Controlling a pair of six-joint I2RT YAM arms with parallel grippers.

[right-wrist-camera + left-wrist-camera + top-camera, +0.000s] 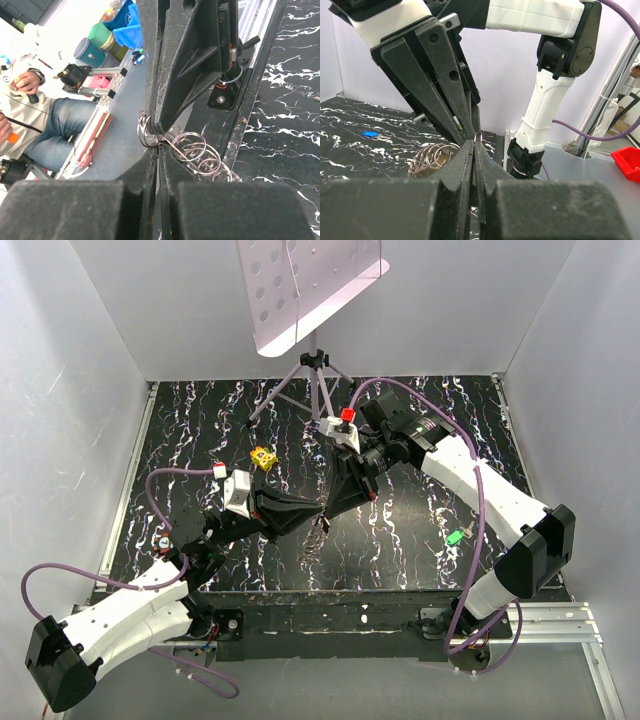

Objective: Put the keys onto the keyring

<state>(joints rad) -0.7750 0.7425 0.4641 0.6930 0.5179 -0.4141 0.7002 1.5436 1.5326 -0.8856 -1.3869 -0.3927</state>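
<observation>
Both grippers meet above the middle of the black marbled table [400, 440]. The keyring [317, 537] looks like a bunch of thin overlapping wire loops and hangs below the touching tips. My left gripper [312, 514] is shut on one loop of the keyring [432, 157] right at its tips [474, 145]. My right gripper [332, 506] comes in from the far right, shut on the keyring [200, 152] at its own tips [160, 149]. A green-headed key [455, 537] lies flat on the table at the right. A blue-headed key [370, 134] lies on the table too.
A chunky yellow block [263, 458] sits left of centre at the back. A tripod [315, 370] carrying a perforated white board stands at the back middle. White walls enclose the table on three sides. A red bin [627, 162] and a seated person [20, 100] are off the table.
</observation>
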